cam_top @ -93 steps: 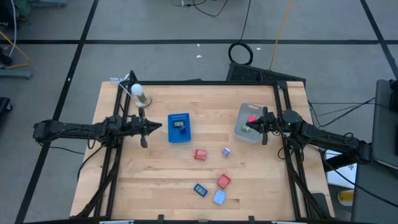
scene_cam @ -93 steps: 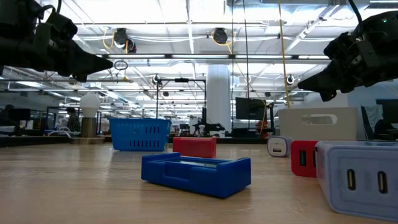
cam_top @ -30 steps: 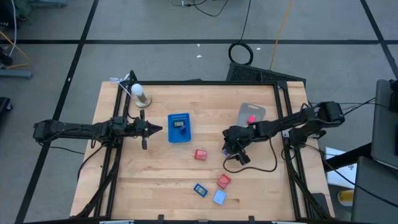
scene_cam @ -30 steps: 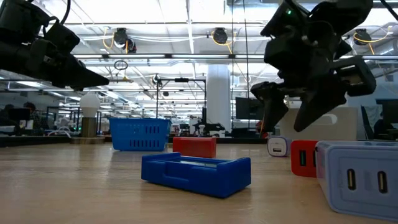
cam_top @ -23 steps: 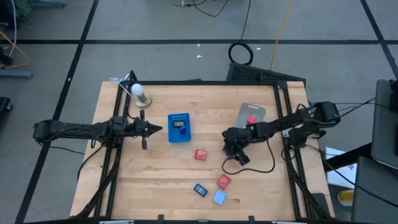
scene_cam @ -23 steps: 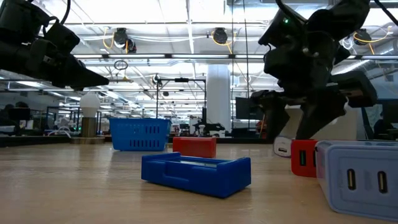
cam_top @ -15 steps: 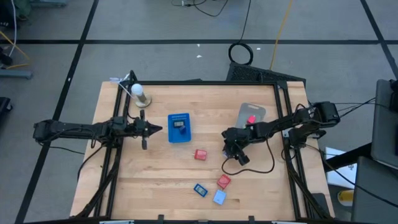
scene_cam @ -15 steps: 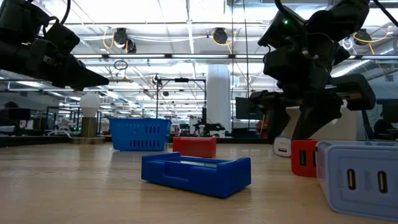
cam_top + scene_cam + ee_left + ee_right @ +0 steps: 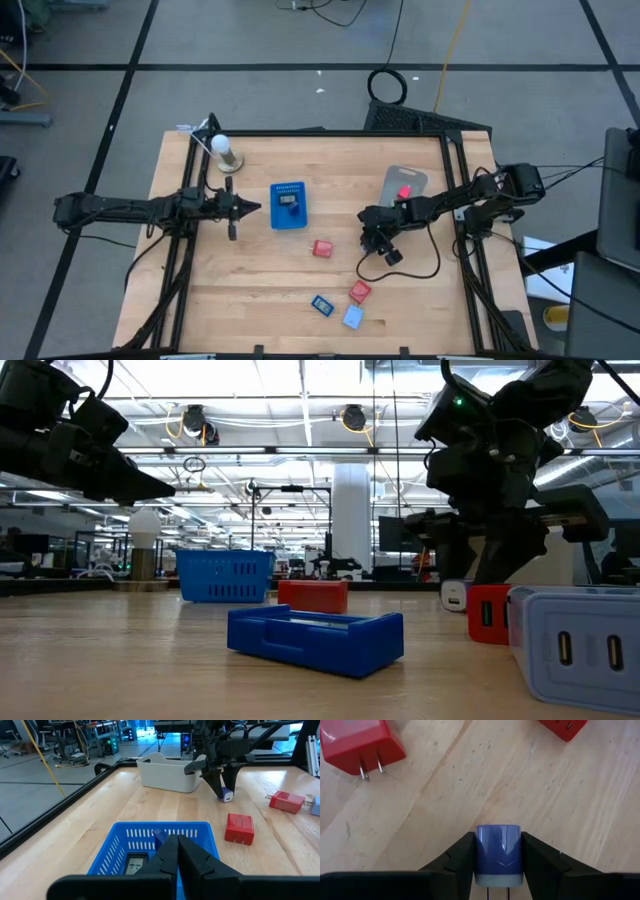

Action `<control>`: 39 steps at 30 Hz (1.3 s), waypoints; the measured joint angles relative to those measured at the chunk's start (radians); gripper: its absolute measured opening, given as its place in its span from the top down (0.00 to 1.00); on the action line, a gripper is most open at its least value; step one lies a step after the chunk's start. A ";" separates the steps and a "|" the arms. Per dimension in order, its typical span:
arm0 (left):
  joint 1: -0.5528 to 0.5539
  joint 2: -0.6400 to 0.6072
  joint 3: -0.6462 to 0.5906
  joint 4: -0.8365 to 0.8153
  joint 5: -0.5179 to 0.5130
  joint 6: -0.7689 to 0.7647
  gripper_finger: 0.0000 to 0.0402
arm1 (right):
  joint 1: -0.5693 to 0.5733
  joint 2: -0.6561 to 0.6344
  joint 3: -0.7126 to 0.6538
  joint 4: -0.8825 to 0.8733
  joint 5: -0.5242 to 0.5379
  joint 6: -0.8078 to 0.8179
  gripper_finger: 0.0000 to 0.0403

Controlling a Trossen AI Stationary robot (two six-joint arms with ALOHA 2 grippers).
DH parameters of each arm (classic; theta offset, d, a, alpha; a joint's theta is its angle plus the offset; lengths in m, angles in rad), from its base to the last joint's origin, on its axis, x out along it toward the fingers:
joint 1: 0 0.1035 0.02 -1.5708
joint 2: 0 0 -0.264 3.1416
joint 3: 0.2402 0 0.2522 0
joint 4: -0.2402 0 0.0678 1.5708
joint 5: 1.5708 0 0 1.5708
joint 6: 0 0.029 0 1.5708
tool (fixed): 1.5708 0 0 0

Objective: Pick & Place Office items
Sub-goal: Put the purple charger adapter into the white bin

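My right gripper (image 9: 372,243) points down at mid-table, its fingers on either side of a small purple charger (image 9: 498,852) that shows white-ended in the low view (image 9: 453,596). In the high view the gripper hides it. Other office items lie flat on the wood: a red charger (image 9: 321,248), another red one (image 9: 360,292), a blue piece (image 9: 322,305) and a light blue one (image 9: 352,317). A pink piece (image 9: 403,192) lies in the grey bin (image 9: 392,208). My left gripper (image 9: 256,206) is shut and hovers beside the blue basket (image 9: 289,205). My right gripper pinches the purple charger by its two opposite sides (image 9: 482,852) between the two fingers (image 9: 460,857). The fingers come from above, pointing down. In the low view the charger's lower end (image 9: 453,604) looks level with the tabletop.
The blue basket holds a dark item (image 9: 136,866). A white bulb-shaped object (image 9: 225,150) stands near the far left corner. A black cable (image 9: 405,268) loops on the wood beside my right arm. Bare wood shows along the near left part of the table (image 9: 230,300).
My right gripper has come across and down from above the grey bin until its fingers stand around the purple charger, then held still there. My left arm has stayed where it was.
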 joint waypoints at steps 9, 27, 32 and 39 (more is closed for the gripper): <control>0.000 0.000 0.000 -0.003 0.000 -0.001 0.96 | -0.002 -0.131 -0.025 0.126 0.000 0.058 0.70; 0.000 0.000 0.000 -0.014 0.000 -0.008 0.96 | -0.070 -0.877 -0.377 0.408 0.103 0.309 0.70; 0.000 0.000 0.000 -0.014 0.000 -0.004 0.99 | -0.141 -1.085 -0.493 0.414 0.109 0.359 0.70; 0.000 0.000 0.000 -0.014 0.000 -0.006 0.95 | -0.229 -1.272 -0.583 0.414 0.101 0.397 0.70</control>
